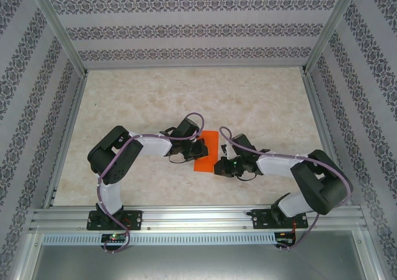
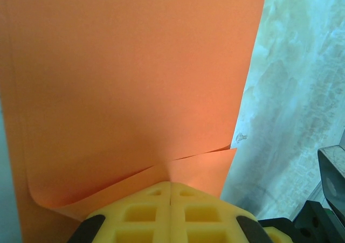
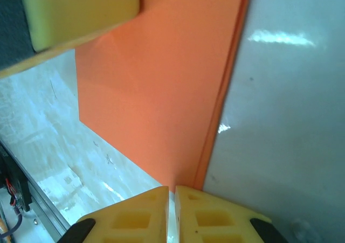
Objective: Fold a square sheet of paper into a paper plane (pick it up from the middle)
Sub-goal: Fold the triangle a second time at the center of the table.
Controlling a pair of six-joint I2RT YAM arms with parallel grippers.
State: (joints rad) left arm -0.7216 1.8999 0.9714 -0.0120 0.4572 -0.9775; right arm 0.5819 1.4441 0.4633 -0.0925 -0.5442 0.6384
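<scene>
The square sheet of paper (image 1: 209, 144) is bright orange and folded over into an upright rectangle between the two arms at the table's middle. My left gripper (image 1: 200, 148) is at its left edge. In the left wrist view the yellow pads (image 2: 140, 210) are pressed together at the gripper (image 2: 171, 184), pinching the sheet (image 2: 135, 81) where two layers overlap. My right gripper (image 1: 218, 166) is at the sheet's lower right corner. In the right wrist view its tips (image 3: 172, 189) stand a thin slit apart, and the sheet's (image 3: 156, 92) folded corner ends right at them.
The marble-look table (image 1: 186, 100) is boxed in by patterned walls (image 1: 198, 28) and aluminium posts. A metal rail (image 1: 198, 218) carrying both arm bases runs along the near edge. The left gripper's yellow pad (image 3: 81, 11) hangs close over the sheet in the right wrist view.
</scene>
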